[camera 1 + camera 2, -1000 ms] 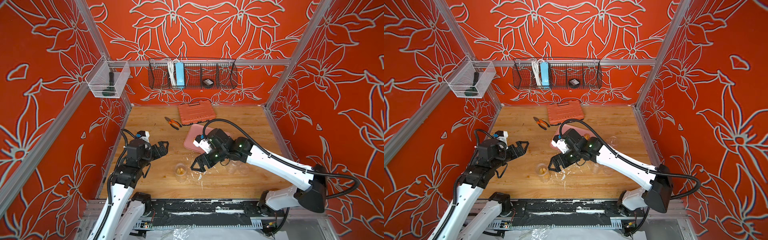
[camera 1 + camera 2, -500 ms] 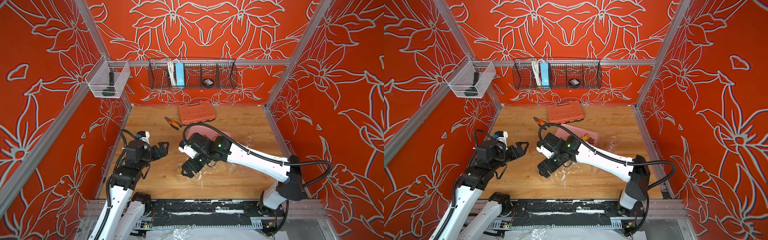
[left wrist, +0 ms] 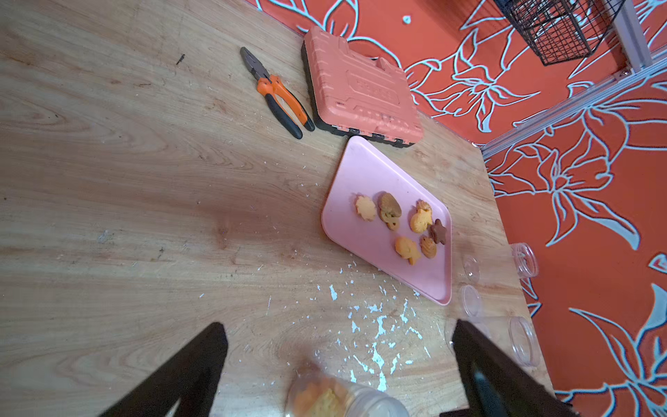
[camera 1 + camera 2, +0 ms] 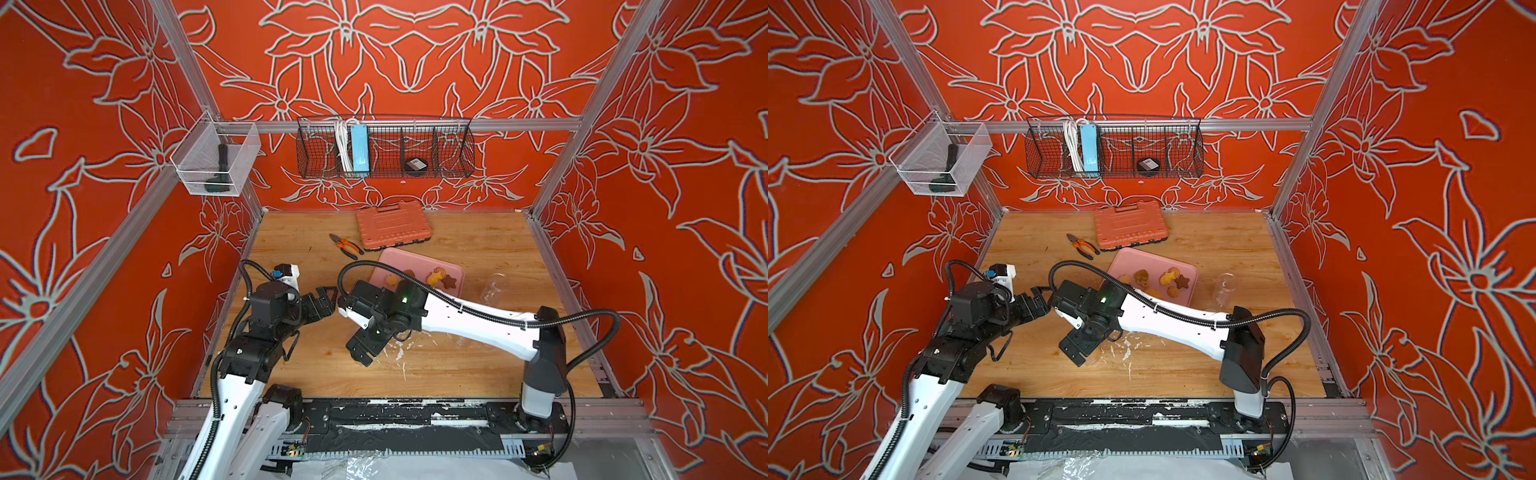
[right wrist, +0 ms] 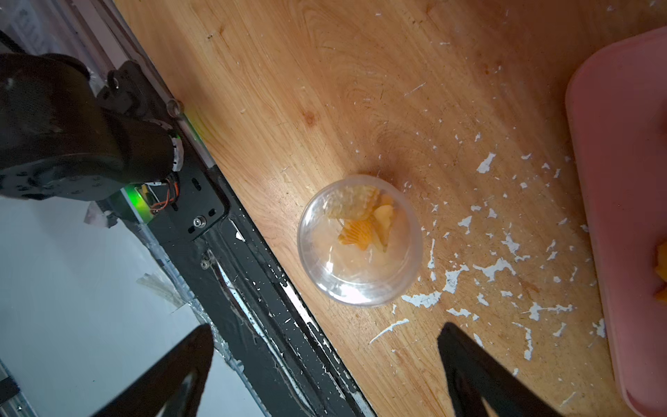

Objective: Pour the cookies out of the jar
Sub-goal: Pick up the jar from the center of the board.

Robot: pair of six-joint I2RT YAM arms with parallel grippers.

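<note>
Since a second ago, swung well over toward the left arm: right gripper (image 4: 360, 353), then beside the jar, now above it and hiding it in both top views. Left gripper (image 4: 328, 296) unmoved, just beside the right arm's wrist. Spread wide on both sides, clamping nothing. Only in the right wrist view, a look straight down into the jar (image 5: 360, 240): upright, mouth open, on the wooden table (image 5: 288, 72) near the front rail, a few orange and tan cookies (image 5: 362, 218) inside, ahead of the dark fingertips (image 5: 480, 372) and untouched. In the left wrist view, the same jar only as a blur at the frame edge, between that gripper's fingers (image 3: 180, 372) yet apart from them. Clearest there too: loose cookies (image 3: 400, 224) lying on the pink tray (image 3: 361, 169), a brown star among them. In the top views, near corner of that tray covered by the right forearm. Around the jar, white flecks (image 5: 487, 267) scattered over the wood. Past the tray, several empty clear containers (image 3: 519, 339); toward the back wall, orange-handled pliers (image 3: 278, 97) just beside an orange tool case (image 3: 361, 86).
</note>
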